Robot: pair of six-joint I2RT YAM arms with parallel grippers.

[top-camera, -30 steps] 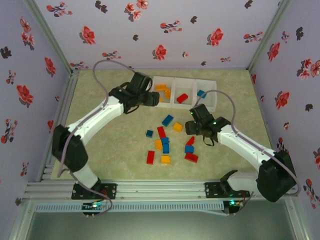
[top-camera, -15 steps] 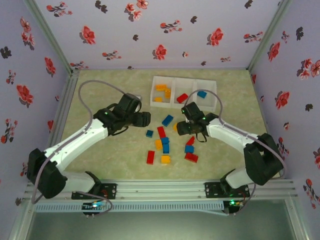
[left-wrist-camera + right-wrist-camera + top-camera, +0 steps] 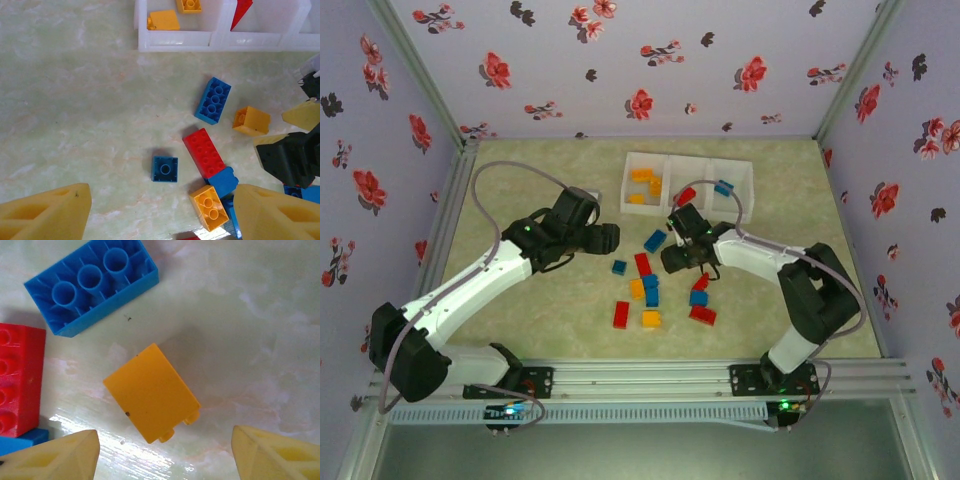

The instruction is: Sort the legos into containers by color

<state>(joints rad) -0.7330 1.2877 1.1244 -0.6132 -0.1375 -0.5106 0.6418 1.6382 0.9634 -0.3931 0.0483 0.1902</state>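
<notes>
With a few legos [image 3: 642,178] sorted in the containers [image 3: 748,195] and about ten loose at frame centre, left gripper [image 3: 605,237] and right gripper [image 3: 672,262] are both released and empty.

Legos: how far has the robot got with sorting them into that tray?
Done: the tray holds a few orange-yellow bricks in its left compartment, one red brick in the middle, one blue brick on the right. In hand: nothing gripped; the right gripper hangs open over a loose orange-yellow brick, the left gripper is open and empty. Left: about a dozen loose bricks on the table.
</notes>
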